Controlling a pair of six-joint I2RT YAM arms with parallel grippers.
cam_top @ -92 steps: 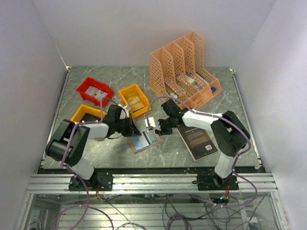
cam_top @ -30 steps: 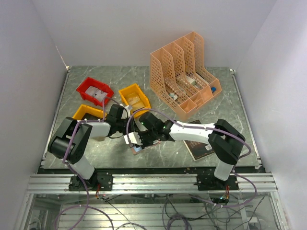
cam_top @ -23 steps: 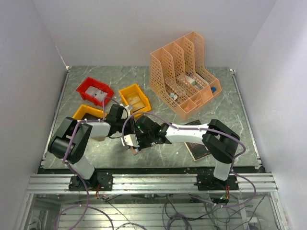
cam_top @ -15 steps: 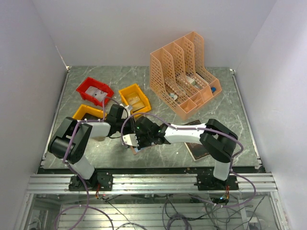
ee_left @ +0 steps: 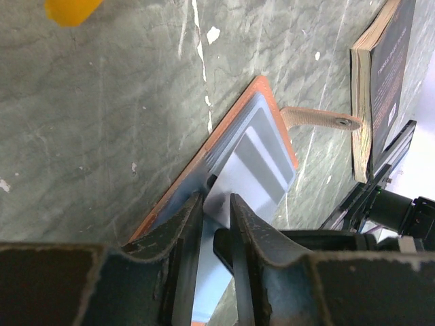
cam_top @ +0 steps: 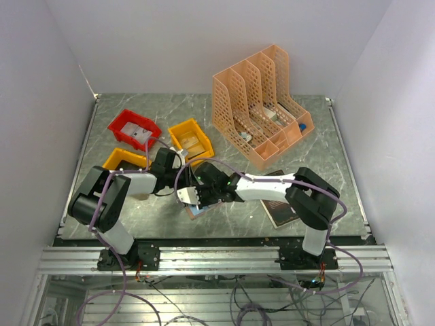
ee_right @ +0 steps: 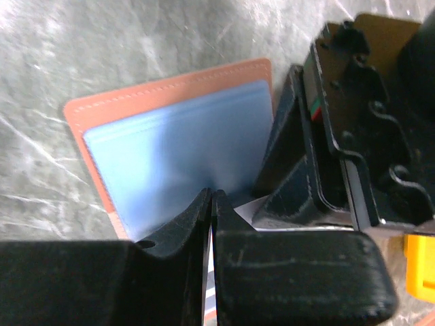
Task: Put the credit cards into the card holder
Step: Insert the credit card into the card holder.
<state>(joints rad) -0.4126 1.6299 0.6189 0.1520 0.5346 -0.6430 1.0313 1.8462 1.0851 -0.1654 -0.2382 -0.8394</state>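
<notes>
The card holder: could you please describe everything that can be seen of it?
The card holder lies open, flat on the green marbled table: a stitched salmon-pink, leather-like border around a pale blue inner face with a slip pocket. A tan strap with a snap sticks out from one edge toward the black book. The left gripper sits at its edge; the right gripper, shut beside a pale card, is above the blue face.
</notes>
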